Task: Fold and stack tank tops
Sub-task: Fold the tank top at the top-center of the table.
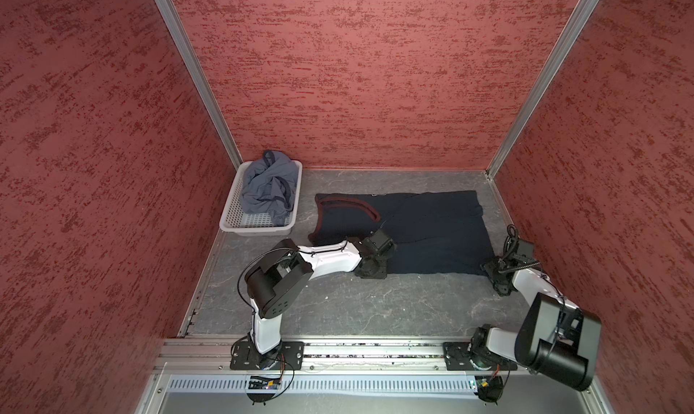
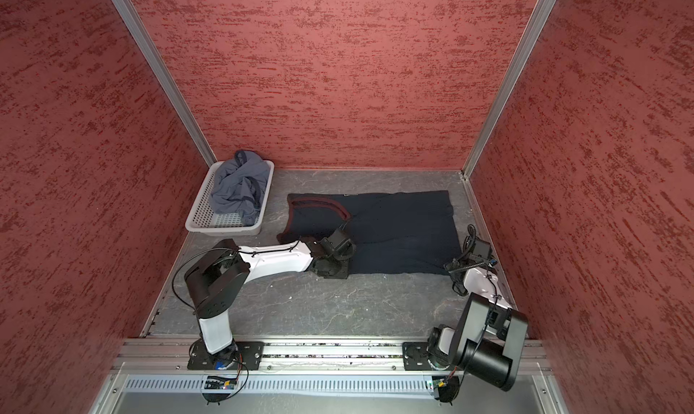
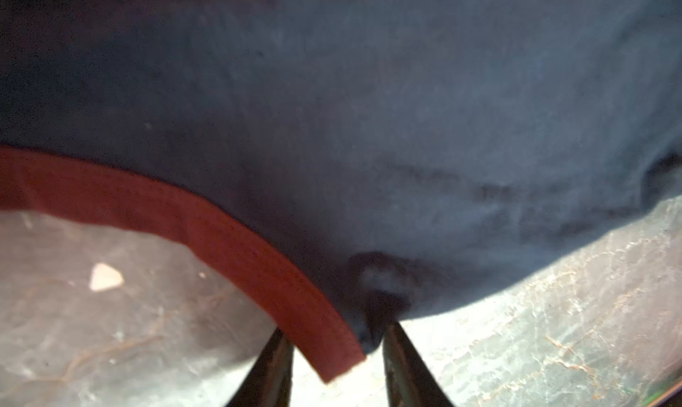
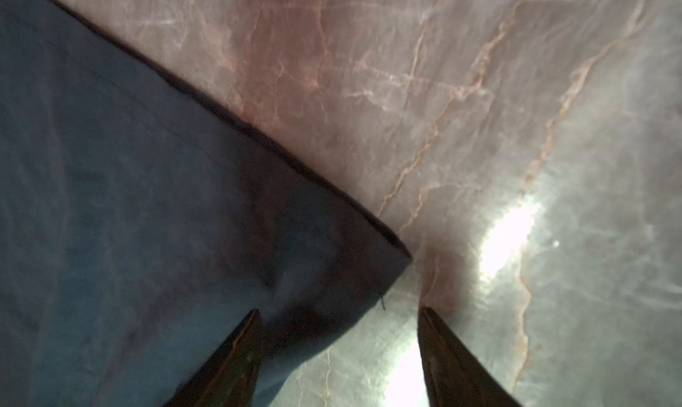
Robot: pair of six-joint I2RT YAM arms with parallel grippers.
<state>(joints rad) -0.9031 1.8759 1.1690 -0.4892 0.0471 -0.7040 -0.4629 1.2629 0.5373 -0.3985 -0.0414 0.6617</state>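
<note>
On the tabletop (image 1: 375,303), navy tank top (image 1: 424,228) lies spread; slate-grey tank top (image 1: 266,190) sits crumpled in white basket (image 1: 240,224). Left end effector (image 3: 337,327): narrowly parted, straddling maroon-trimmed corner. Right end effector (image 4: 339,309): wide apart, straddling hem corner.

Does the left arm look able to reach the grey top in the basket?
Likely yes: the grey top lies in the basket near that arm, nothing over it, though the left gripper straddles the navy top.

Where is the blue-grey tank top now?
In both top views the blue-grey tank top lies crumpled in the white basket, far left on the table, apart from the navy tank top.
</note>
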